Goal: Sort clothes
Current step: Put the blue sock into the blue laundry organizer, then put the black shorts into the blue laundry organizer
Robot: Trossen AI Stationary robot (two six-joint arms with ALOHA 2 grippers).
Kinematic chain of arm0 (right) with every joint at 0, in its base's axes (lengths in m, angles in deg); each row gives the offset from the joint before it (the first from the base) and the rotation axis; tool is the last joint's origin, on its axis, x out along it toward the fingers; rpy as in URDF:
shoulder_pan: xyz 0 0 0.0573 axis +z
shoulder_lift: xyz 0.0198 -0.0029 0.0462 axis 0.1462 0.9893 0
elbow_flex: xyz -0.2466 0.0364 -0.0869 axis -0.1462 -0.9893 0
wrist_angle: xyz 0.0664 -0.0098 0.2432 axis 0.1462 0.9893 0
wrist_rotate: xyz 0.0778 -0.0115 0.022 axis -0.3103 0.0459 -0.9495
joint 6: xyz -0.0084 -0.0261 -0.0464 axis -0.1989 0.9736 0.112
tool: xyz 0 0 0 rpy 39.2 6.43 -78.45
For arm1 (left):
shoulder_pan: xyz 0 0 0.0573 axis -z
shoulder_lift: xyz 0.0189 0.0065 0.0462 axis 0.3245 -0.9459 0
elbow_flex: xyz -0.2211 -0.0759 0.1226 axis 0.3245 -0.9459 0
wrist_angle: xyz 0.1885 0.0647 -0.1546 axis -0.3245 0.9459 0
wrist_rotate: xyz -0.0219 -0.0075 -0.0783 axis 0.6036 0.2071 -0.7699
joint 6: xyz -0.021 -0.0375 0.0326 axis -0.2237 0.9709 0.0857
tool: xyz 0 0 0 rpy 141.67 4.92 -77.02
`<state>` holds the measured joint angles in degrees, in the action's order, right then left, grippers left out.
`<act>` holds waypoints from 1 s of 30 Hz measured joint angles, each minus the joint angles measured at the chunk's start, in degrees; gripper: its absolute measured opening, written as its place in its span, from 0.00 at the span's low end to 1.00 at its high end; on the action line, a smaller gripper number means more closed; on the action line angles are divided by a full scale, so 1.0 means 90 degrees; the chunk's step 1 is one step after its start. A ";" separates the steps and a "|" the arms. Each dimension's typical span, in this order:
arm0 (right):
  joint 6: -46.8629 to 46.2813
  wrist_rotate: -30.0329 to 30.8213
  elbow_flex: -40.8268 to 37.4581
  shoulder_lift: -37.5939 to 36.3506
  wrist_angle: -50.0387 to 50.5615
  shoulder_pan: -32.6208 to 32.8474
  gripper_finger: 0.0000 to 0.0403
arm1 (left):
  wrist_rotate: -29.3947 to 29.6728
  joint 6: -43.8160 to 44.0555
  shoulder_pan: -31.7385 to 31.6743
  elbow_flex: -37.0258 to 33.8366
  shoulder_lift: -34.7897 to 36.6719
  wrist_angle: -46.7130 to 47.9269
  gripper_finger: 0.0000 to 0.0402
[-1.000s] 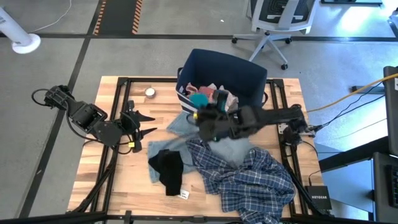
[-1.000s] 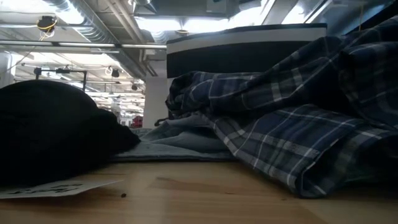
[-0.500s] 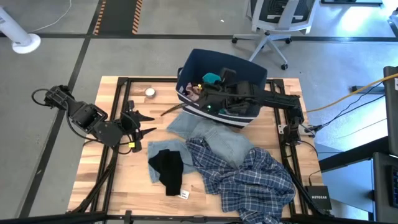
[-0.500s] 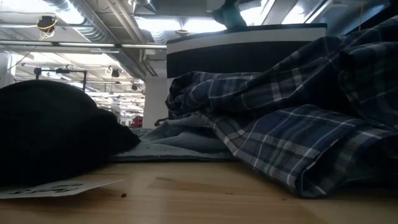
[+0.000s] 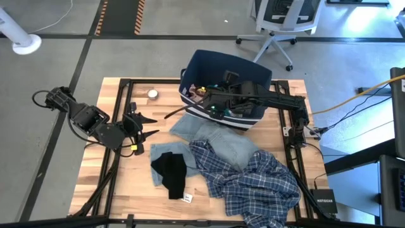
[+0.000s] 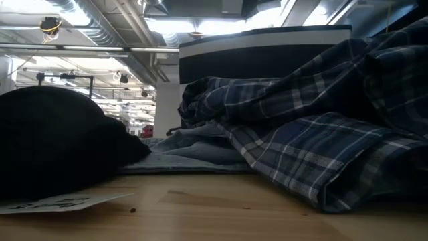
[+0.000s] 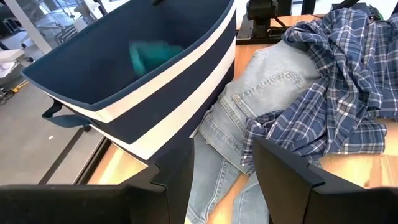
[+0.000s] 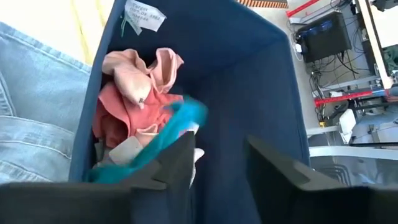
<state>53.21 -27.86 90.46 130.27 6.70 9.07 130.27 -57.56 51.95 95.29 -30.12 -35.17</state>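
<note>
Clothes lie in two places: some inside the navy bin (image 5: 223,82), some on the tabletop (image 5: 114,171) just beside it. Inside the bin I see several pieces, pale pink, coral, whitish-grey and teal, the teal one blurred, as if falling.

The right gripper (image 8: 217,163) hangs over the bin with its jaws apart and nothing between them. So the drop looks done, and I think the next move is to go back for another piece.

Three pieces wait outside the bin: one light blue denim (image 5: 218,140) touching the bin's front, one plaid shirt (image 5: 250,180) lying partly on the denim, and one black piece (image 5: 171,172) beside the shirt, farther from the bin.

The left gripper (image 5: 142,126) waits beside the bin, jaws apart and holding nothing.
</note>
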 joint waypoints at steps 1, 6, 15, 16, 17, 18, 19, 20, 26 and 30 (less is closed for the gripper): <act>0.0010 0.0011 0.0000 0.0000 -0.0002 0.0002 0.41 | 0.0000 0.0000 0.0002 0.0000 0.0000 0.0000 0.39; 0.0074 -0.0508 0.0000 0.0000 -0.0135 0.0032 0.52 | 0.0000 -0.0019 0.0000 0.0000 0.0000 0.0000 0.39; 0.0881 -0.1089 -0.0020 0.0190 -0.1531 0.0970 0.53 | 0.0000 -0.0040 0.0002 0.0000 0.0000 -0.0002 0.39; 0.0926 -0.1078 -0.0044 0.0230 -0.1759 0.1090 0.53 | 0.0000 -0.0027 0.0000 0.0000 0.0000 -0.0002 0.39; 0.0970 -0.1070 -0.0065 0.0250 -0.1953 0.1194 0.53 | 0.0000 -0.0029 0.0001 -0.0002 0.0000 -0.0002 0.39; 0.1035 -0.1078 -0.0120 0.0270 -0.2062 0.1295 0.53 | 0.0000 -0.0035 0.0000 0.0000 0.0000 -0.0005 0.39; 0.1058 -0.1102 -0.0198 0.0307 -0.2207 0.1389 0.53 | 0.0000 -0.0039 0.0000 0.0000 0.0000 -0.0001 0.39; 0.1070 -0.1113 -0.0256 0.0344 -0.2404 0.1471 0.53 | 0.0000 -0.0045 0.0000 -0.0001 0.0002 -0.0004 0.39; 0.1341 -0.1067 -0.0367 0.0740 -0.2648 0.1824 0.53 | 0.0000 -0.0083 0.0000 -0.0002 0.0002 -0.0011 0.39; 0.1530 -0.1450 -0.0376 0.1169 -0.2953 0.1892 0.53 | 0.0000 -0.0113 0.0000 -0.0002 0.0002 -0.0020 0.39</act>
<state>66.99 -40.92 87.07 140.80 -19.88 26.10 130.27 -58.58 51.95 95.27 -30.10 -35.35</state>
